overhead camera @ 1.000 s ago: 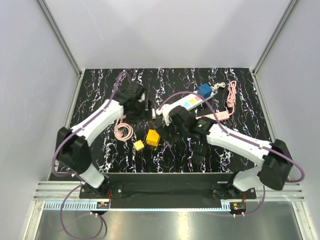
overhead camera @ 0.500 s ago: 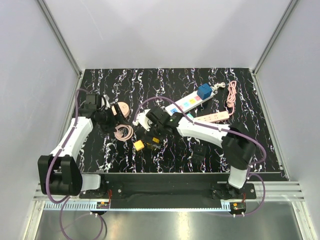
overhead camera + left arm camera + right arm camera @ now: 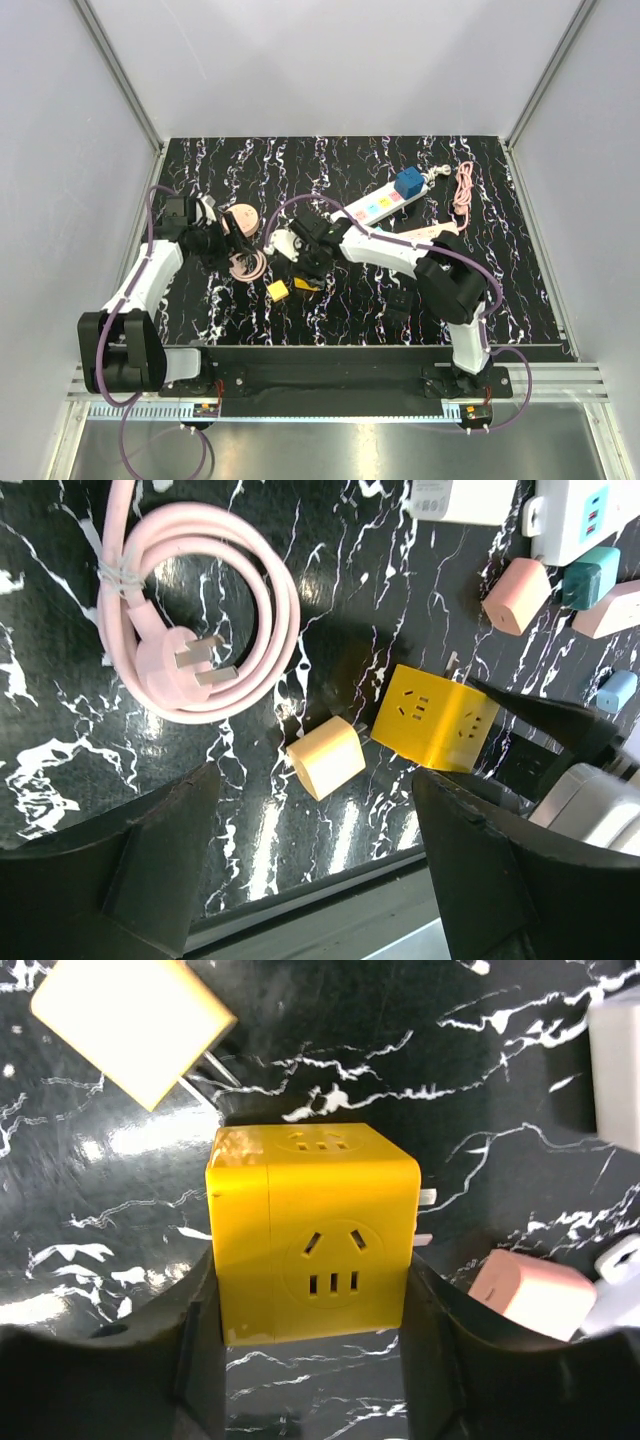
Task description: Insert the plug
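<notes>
A yellow socket cube sits on the black marbled table between my right gripper's fingers, which press on both of its sides; its metal prongs stick out to the right. In the top view the right gripper covers most of the cube. A pale yellow plug lies just beyond it, also showing in the top view. My left gripper is open and empty, above the table near a coiled pink cable with a plug. The cube and the pale plug show below it.
A white power strip with a blue plug lies at the back right. A pink strip and a pink cord lie further right. A pink adapter is close to the cube. The pink coil lies by the left gripper.
My left arm moved a little further left. My right gripper moved left and came down around the yellow cube.
</notes>
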Controlling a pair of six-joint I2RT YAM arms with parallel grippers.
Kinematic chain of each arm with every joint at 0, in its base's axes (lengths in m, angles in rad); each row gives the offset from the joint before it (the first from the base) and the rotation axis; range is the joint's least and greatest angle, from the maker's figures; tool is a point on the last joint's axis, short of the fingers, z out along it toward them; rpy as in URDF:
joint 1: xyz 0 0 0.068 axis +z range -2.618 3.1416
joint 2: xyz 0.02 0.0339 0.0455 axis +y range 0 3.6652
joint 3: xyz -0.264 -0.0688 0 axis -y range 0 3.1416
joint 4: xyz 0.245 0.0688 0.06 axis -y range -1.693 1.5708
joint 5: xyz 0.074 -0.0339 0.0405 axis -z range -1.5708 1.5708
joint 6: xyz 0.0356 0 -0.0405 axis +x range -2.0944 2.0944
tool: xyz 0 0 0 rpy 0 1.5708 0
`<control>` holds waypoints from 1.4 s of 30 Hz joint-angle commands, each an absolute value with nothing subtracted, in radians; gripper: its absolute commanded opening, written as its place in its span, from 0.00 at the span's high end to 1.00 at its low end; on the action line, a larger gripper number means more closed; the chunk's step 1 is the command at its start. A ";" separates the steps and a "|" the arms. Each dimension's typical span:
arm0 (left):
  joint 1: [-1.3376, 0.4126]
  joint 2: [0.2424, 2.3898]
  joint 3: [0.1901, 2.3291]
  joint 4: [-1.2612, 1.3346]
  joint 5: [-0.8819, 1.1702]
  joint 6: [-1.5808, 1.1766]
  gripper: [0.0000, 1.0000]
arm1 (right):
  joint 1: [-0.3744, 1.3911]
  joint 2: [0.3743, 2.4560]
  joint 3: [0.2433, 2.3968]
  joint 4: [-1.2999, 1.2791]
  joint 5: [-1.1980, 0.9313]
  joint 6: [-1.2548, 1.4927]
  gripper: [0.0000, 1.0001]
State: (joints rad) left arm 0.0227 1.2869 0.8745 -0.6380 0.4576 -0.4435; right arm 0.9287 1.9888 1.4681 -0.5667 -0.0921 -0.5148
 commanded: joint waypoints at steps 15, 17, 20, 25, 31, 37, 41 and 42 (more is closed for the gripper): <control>0.009 0.976 0.859 -0.350 1.107 -0.494 0.15 | 0.741 1.566 1.466 -0.607 -0.943 -0.442 1.00; -0.030 0.950 0.847 -0.298 1.152 -0.554 0.12 | 0.738 1.548 1.483 -0.609 -0.994 -0.436 1.00; -0.080 0.911 0.844 -0.233 1.184 -0.607 0.07 | 0.730 1.516 1.499 -0.609 -1.089 -0.433 1.00; -0.118 0.856 0.757 0.050 1.216 -0.907 0.05 | 0.721 1.477 1.529 -0.604 -1.265 -0.445 1.00; -0.228 0.839 0.663 0.613 1.201 -1.299 0.03 | 0.721 1.453 1.569 -0.597 -1.344 -0.454 1.00; -0.395 0.876 0.687 0.718 1.125 -1.350 0.04 | 0.721 1.459 1.614 -0.594 -1.397 -0.462 1.00; -0.446 0.922 0.647 0.996 1.083 -1.491 0.07 | 0.723 1.454 1.614 -0.594 -1.408 -0.479 1.00; -0.451 0.948 0.620 1.064 1.072 -1.532 0.09 | 0.721 1.454 1.614 -0.594 -1.411 -0.479 1.00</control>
State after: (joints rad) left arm -0.4278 0.9096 0.6556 0.7547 1.1221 -1.3872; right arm 0.7265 1.4860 1.5665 -0.6258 -1.3560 -0.4583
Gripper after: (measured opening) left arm 0.926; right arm 0.654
